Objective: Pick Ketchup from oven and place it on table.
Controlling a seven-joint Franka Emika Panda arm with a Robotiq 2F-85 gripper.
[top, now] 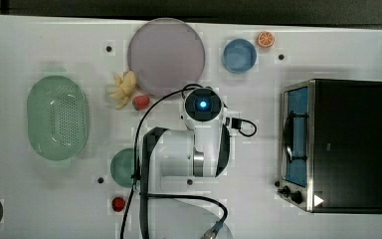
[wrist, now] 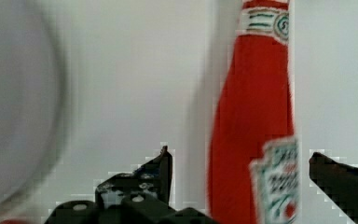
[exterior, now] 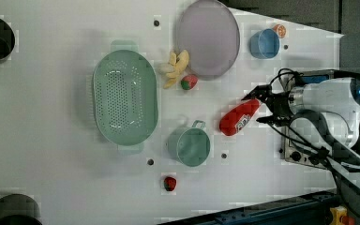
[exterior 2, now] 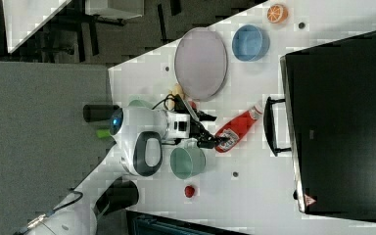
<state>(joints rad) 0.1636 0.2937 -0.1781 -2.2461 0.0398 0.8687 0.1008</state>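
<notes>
Your gripper [wrist: 240, 163] stands released astride the one Ketchup [wrist: 254, 116], which lies on the bench [exterior: 51, 140] before the oven [exterior 2: 338, 117]; its cap is cut off, probably oven-facing.

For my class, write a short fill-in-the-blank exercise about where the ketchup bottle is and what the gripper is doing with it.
1. The Ketchup lies on the ____.
2. The gripper around it is ____.
3. The mug beside the bottle is ____ in colour.
4. The oven door is ____.

Missing words: table; open; green; shut
</notes>
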